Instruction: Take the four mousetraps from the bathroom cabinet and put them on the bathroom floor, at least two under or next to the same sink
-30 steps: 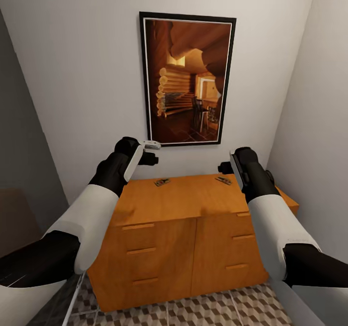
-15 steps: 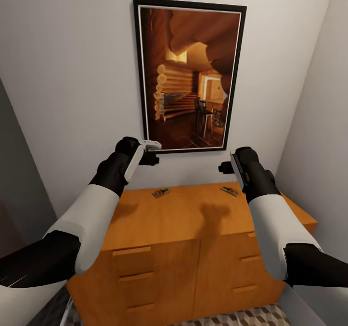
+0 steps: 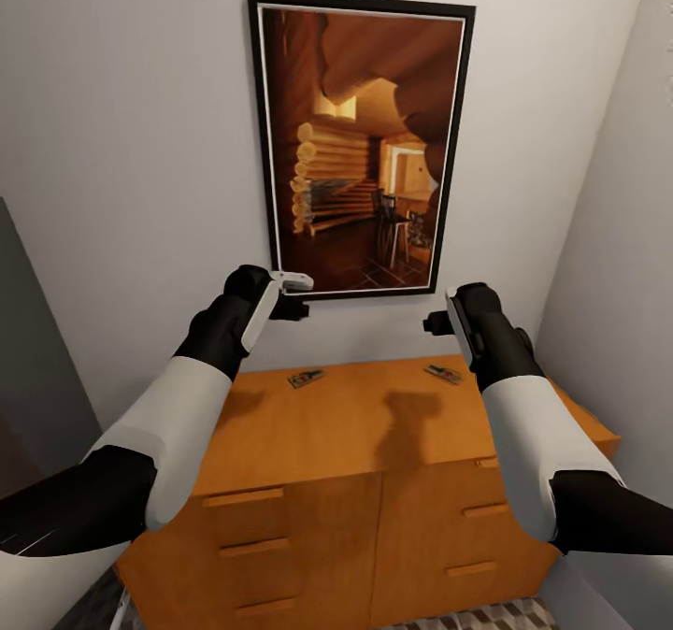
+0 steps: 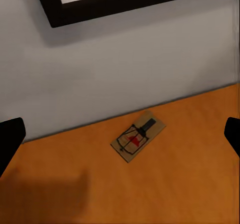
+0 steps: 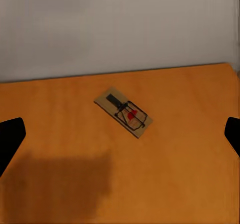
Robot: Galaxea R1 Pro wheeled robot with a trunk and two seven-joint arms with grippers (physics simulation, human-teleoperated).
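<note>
2 mousetraps (image 3: pixel 306 379) (image 3: pixel 443 374) on cabinet (image 3: pixel 355 424) top | framed pic (image 3: pixel 360 144) on wall behind

Left arm: raised, forearm angled up and forward.
Left gripper (image 3: pixel 297 295): fingers spread wide, nothing between them.
Right arm: raised likewise.
Right gripper (image 3: pixel 433 322): fingers spread wide, nothing held.

A tall framed picture (image 3: pixel 360 144) of a log-cabin interior hung on a plain pale grey wall (image 3: pixel 131 144) at the centre of the frame — its black frame and thin white inner border stood out against the paint. A second pale wall (image 3: pixel 626 265) closed in the right side, a darker grey panel (image 3: pixel 37 331) the left edge. Patterned floor tiles (image 3: pixel 486 619) showed at the bottom — light was soft and even.
</note>
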